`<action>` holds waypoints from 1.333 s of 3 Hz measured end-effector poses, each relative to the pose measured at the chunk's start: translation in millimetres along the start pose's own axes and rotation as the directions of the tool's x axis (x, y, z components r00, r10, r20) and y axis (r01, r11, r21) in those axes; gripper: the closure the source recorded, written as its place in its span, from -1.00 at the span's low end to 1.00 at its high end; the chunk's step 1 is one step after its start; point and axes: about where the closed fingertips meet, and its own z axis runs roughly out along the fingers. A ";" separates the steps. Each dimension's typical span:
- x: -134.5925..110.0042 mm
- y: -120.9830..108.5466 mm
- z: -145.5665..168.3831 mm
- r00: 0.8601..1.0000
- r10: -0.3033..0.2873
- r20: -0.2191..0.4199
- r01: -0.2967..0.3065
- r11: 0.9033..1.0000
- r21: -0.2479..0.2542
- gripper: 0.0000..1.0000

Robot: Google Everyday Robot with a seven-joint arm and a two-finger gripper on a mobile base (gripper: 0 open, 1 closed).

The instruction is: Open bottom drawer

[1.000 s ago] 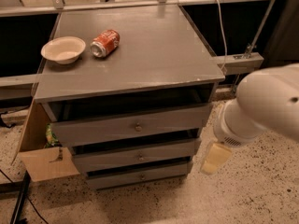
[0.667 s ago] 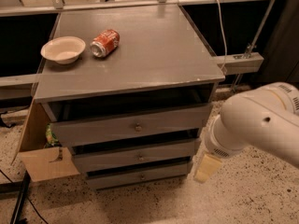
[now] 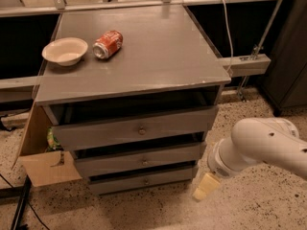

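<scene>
Approach step. My cream-tipped gripper (image 3: 205,188) hangs at 3 o'clock of the thin grey wooden bottom drawer (image 3: 120,183), just off its right end. I cannot tell how wide it is open, and it holds nothing I can see. Next: swing toward 9 o'clock onto the small round metal knob (image 3: 146,180).

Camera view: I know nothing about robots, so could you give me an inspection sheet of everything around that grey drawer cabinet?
Surface: grey cabinet top, carrying two items.
Job's things: bottom drawer, the thinnest front, with a small knob at its centre; nothing touches it.
Clutter: white bowl and red can lying on its side, both back left; cardboard box left of the cabinet.
Grippers: pincer low, just right of the bottom drawer's right end, away from the knob.
Cables: white cable dropping past the back right corner.
Surroundings: speckled floor; rail behind.
</scene>
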 end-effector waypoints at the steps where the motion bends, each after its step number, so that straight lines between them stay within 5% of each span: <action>1: 6.3 12.4 24.9 0.995 0.022 0.100 -0.012 0.994 -0.107 -1.00; 3: 22.6 10.5 60.7 0.994 -0.054 0.098 0.064 0.993 -0.104 -1.00; 4: 42.9 4.1 102.1 0.976 -0.181 0.123 0.190 0.980 -0.062 -1.00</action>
